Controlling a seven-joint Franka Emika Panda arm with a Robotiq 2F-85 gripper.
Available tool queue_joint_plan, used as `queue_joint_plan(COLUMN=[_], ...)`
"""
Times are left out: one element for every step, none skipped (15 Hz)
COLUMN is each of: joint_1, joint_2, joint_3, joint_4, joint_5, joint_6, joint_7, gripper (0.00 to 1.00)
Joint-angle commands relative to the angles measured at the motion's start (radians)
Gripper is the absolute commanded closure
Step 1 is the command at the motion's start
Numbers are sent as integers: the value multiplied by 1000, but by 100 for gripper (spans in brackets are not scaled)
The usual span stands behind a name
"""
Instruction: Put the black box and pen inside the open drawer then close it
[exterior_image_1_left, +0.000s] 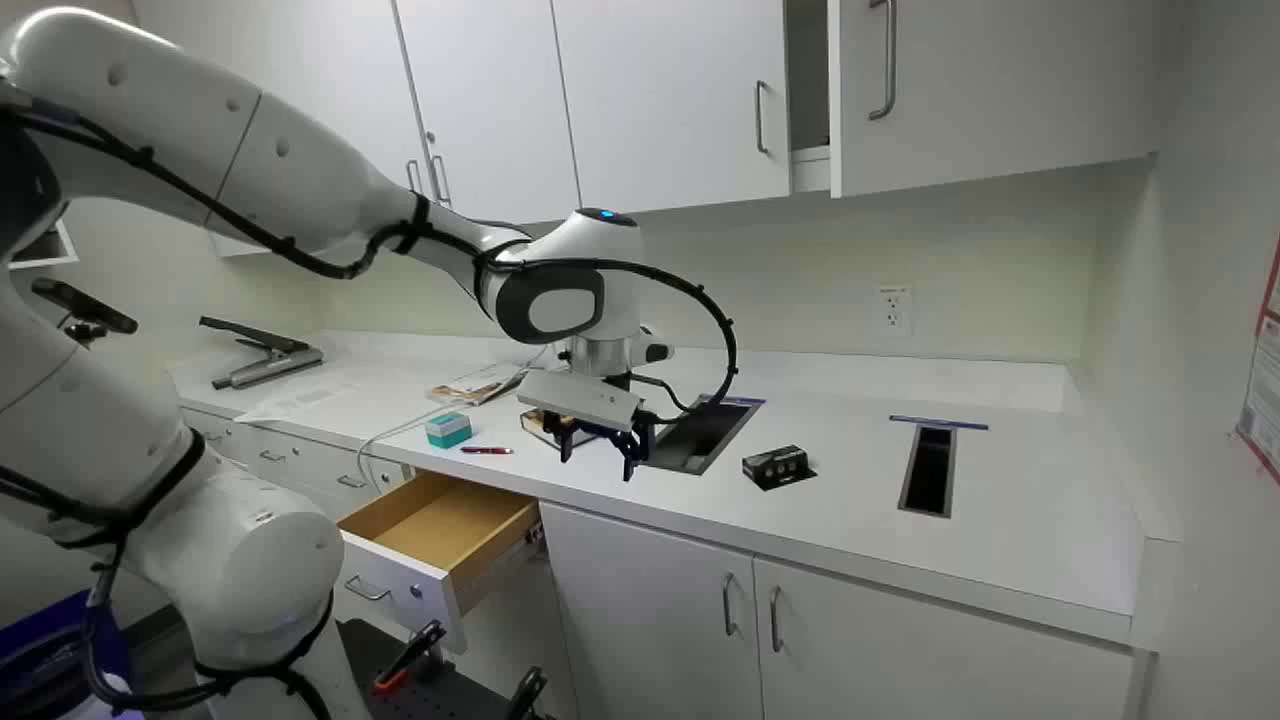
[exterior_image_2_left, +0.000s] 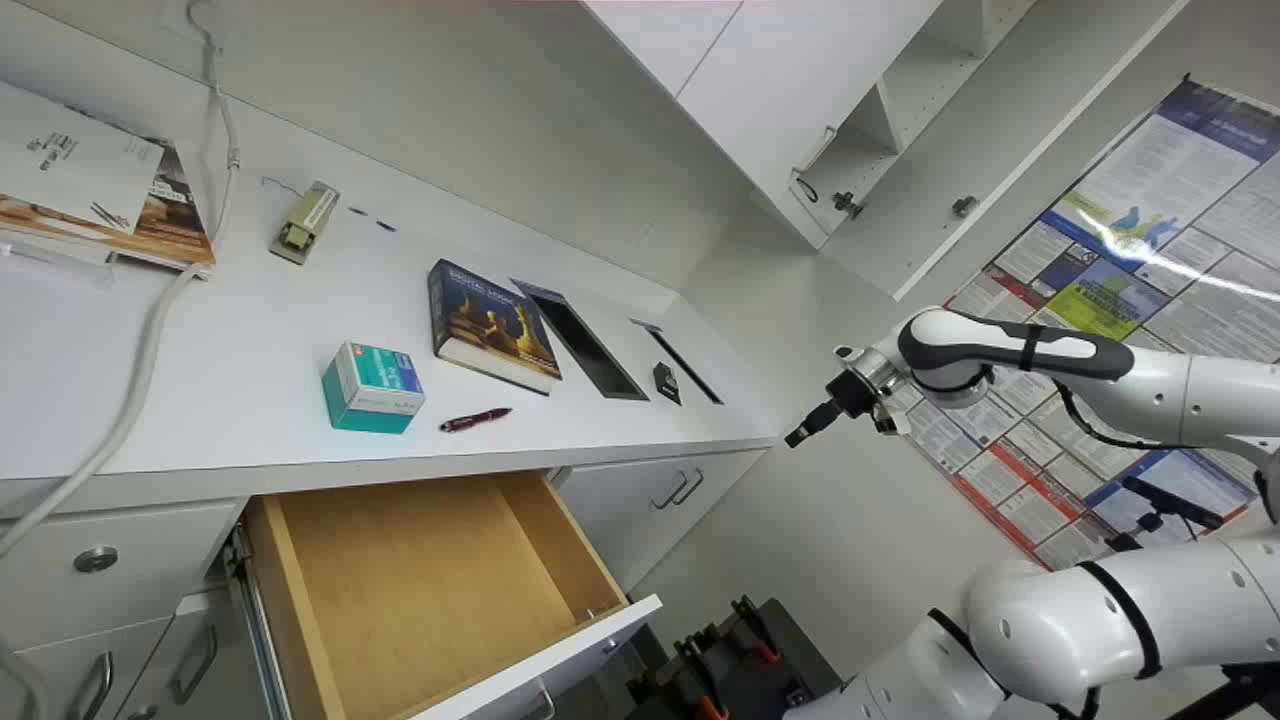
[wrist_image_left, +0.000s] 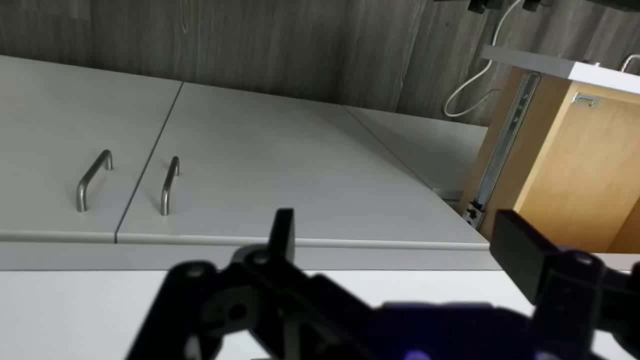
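Note:
The small black box (exterior_image_1_left: 778, 467) sits on the white worktop between the two dark cut-outs; it also shows in an exterior view (exterior_image_2_left: 667, 383). The dark red pen (exterior_image_1_left: 486, 450) lies near the worktop's front edge, also seen in an exterior view as a pen (exterior_image_2_left: 476, 419). The drawer (exterior_image_1_left: 440, 525) is pulled out and bare inside; the drawer shows in an exterior view (exterior_image_2_left: 420, 590) and the wrist view (wrist_image_left: 585, 175). My gripper (exterior_image_1_left: 597, 465) is open and empty above the worktop, between pen and box. In the wrist view its fingers (wrist_image_left: 395, 220) are wide apart; neither box nor pen shows there.
A teal and white carton (exterior_image_2_left: 372, 388) stands beside the pen. A thick book (exterior_image_2_left: 490, 325) lies behind it. Dark cut-outs (exterior_image_1_left: 705, 440) open in the worktop. A white cable (exterior_image_2_left: 150, 350) runs over the front edge. An upper cabinet door (exterior_image_1_left: 1000, 90) stands open.

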Motion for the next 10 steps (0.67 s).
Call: queue_joint_plan(joint_1=[-48, -48, -48, -48, -48, -48, -51, -56, -65, -73], joint_2=[12, 12, 12, 12, 12, 12, 21, 35, 49, 66], joint_3=[46, 46, 46, 46, 46, 46, 55, 67, 81, 96], joint_4=[1, 1, 1, 1, 1, 1, 10, 22, 32, 43], joint_5=[28, 28, 28, 28, 28, 28, 32, 40, 46, 50], joint_6=[-3, -3, -3, -3, -3, -3, -2, 1, 11, 30], joint_7=[-22, -22, -22, -22, -22, -22, -2, 25, 52, 88], gripper=[0, 0, 0, 0, 0, 0, 0, 0, 0, 0])
